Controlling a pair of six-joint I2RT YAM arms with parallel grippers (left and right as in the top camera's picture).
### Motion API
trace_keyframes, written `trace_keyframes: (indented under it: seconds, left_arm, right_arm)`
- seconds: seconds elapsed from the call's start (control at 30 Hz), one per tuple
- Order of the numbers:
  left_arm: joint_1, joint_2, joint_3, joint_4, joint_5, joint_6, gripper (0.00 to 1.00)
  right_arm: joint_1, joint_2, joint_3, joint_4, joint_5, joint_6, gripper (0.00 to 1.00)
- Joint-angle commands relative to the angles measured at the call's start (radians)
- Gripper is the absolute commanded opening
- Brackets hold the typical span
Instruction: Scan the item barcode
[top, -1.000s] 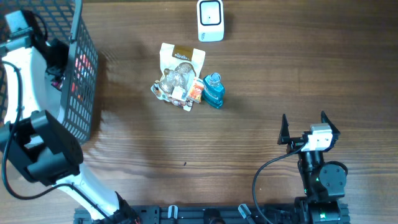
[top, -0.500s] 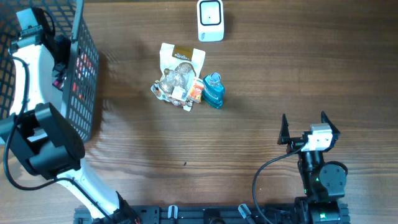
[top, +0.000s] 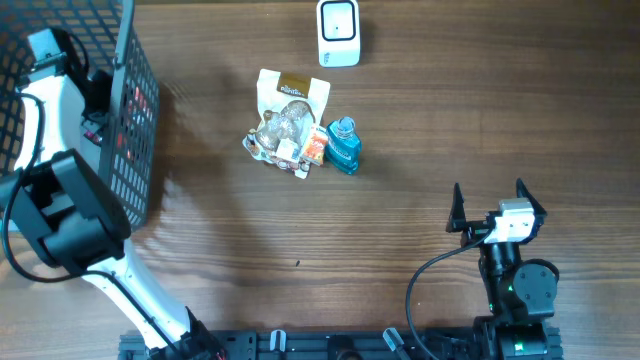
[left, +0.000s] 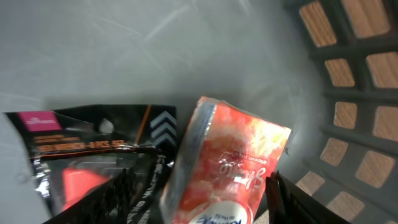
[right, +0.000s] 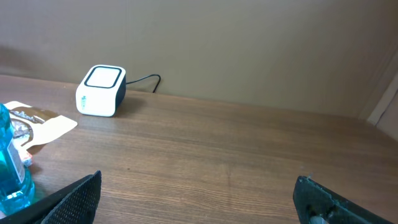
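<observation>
Left arm is reaching into the grey plastic basket (top: 135, 120). The likely scan item, an orange-red plastic pouch (left: 230, 168), is lying on the basket floor beside a black pink-labelled packet (left: 81, 143). I'm advising centring on the pouch and pinching its edges, leaving print exposed. Left fingers (left: 124, 196) are standing apart astride it, not visibly pinching. Right fingers (right: 78, 196), well outside the basket, are gaping wide and empty.

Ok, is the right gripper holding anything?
No, the right gripper stands open with nothing between its fingers, above the table.
</observation>
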Motion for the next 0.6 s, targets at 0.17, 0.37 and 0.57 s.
trace_keyframes:
  seconds: [0.17,0.37,0.57]
  left_arm:
    - [-0.012,0.056,-0.006,0.043,0.023,-0.006,0.56]
    - [-0.012,0.08,-0.006,0.048,0.035,-0.006,0.33]
    - [-0.011,0.078,-0.006,0.042,0.037,-0.006,0.04]
  right_arm:
    - [0.005,-0.004,-0.001,0.004,-0.008,-0.008,1.0]
    - [0.005,-0.004,-0.001,0.004,-0.008,-0.008,1.0]
    - [0.005,-0.004,-0.001,0.004,-0.008,-0.008,1.0]
